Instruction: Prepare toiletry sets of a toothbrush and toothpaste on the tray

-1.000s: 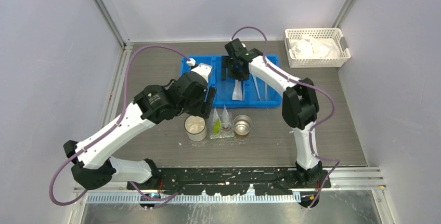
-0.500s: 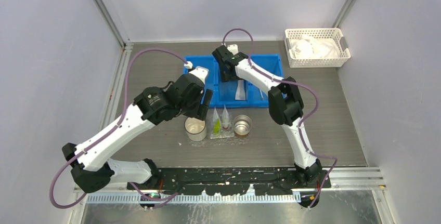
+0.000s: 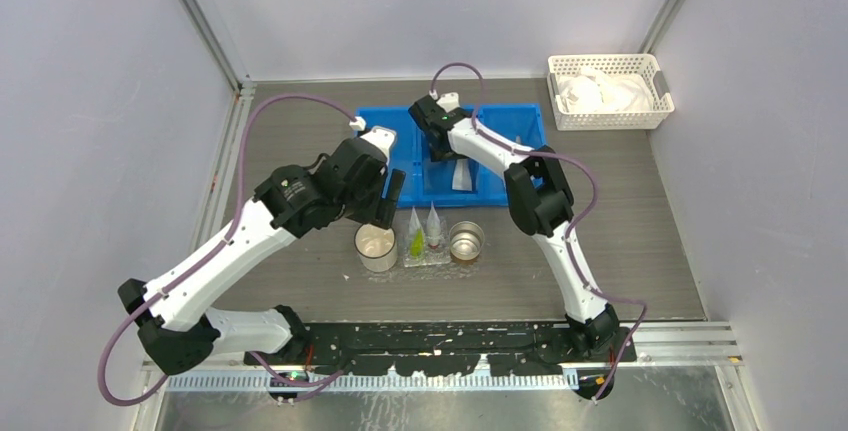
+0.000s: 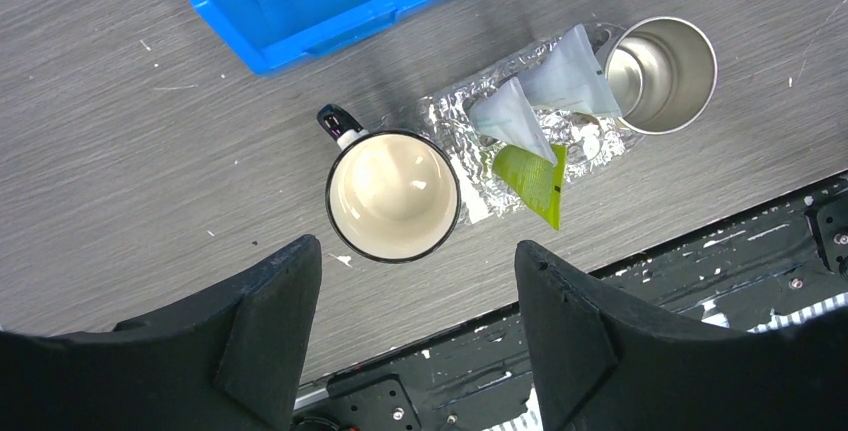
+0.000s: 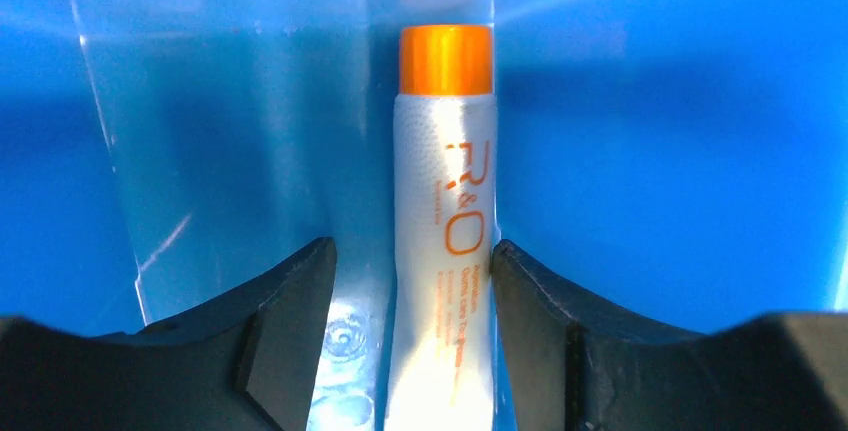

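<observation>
Right claw (image 5: 414, 263) sits low inside the blue bin (image 5: 660, 201), its two dark matte fingers (image 5: 285, 336) parted and straddling a toothpaste tube (image 5: 445, 221). The tube is smooth and white with a glossy orange cap and orange lettering. I read those jaws as open: one finger stands clearly off the tube, the other just at its edge. Blue plastic fills both sides of that view, so room is tight there. My left claw (image 4: 415, 259) hangs spread wide and empty over the grey wood-grain table (image 4: 150, 151), above a round cream-lined mug (image 4: 393, 196) with a black rim. Just right of the mug in that view lies the tray (image 4: 472, 199), thin crumpled clear plastic, with a shiny steel cup (image 4: 662, 73) hard against its right end. I count three tapering tubes on the tray, one green and two pale, leaning side by side. From above, mug, tray and cup line up in the lower middle of the frame, just below the bin's near edge, with bare table on either side. One white lattice basket (image 3: 608, 91) sits at the upper right, well apart.
</observation>
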Robot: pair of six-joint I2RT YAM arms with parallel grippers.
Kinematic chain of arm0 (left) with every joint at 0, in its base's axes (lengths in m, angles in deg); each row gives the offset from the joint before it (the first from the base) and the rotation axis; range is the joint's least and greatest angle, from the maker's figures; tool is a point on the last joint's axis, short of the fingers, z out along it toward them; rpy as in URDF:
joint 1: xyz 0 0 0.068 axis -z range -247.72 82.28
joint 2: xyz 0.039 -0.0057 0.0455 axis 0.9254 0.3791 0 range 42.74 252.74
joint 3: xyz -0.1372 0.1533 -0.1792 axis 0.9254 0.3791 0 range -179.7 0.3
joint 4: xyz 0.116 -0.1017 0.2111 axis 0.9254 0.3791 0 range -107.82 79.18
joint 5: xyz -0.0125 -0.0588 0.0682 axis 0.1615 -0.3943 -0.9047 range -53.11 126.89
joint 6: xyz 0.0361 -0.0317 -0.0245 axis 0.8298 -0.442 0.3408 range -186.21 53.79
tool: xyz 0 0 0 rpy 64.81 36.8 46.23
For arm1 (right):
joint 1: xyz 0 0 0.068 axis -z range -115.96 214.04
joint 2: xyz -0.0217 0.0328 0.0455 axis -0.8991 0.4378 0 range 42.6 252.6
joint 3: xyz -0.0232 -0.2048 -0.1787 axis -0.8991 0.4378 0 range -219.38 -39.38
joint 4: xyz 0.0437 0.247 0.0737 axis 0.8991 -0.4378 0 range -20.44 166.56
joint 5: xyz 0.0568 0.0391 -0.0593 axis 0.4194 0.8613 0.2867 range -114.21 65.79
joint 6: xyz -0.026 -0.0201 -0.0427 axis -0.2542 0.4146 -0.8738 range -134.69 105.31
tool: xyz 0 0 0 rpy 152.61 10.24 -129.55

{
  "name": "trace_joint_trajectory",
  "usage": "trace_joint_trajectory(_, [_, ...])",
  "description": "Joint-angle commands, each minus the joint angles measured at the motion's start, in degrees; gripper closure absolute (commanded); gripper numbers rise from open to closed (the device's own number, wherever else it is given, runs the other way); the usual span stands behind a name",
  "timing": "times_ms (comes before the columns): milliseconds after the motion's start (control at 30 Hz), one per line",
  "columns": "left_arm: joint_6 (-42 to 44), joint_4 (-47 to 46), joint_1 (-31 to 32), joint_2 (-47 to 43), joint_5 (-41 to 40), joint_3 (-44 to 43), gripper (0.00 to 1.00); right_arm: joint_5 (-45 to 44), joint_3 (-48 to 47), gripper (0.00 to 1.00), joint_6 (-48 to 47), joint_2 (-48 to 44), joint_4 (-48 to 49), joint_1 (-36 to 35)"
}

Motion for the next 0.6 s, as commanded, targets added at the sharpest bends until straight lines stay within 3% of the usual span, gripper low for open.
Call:
trace_joint_trajectory(0, [1.4,-2.5,-0.9,-1.5,1.0,0.4,0.28,4.7,4.0,0.38,3.2,0.0,3.3,2.2])
trace_joint_trajectory(233, [1.5,-3.3,-1.7,-0.9,2.2,0.9,0.29,11.8,7.2,0.39,4.4,-0.6,8.6,4.4])
trace_joint_trajectory(467, [1.5,-3.5,-1.9,0.2,3.0,0.2,0.30,14.5,7.2,0.68,4.6,-0.5,8.5,5.7])
trace_joint_trajectory(567, [1.2,-3.4,-2.0,0.3,3.2,-0.4,0.31,14.9,7.8,0.70,4.6,-2.6,8.6,6.1])
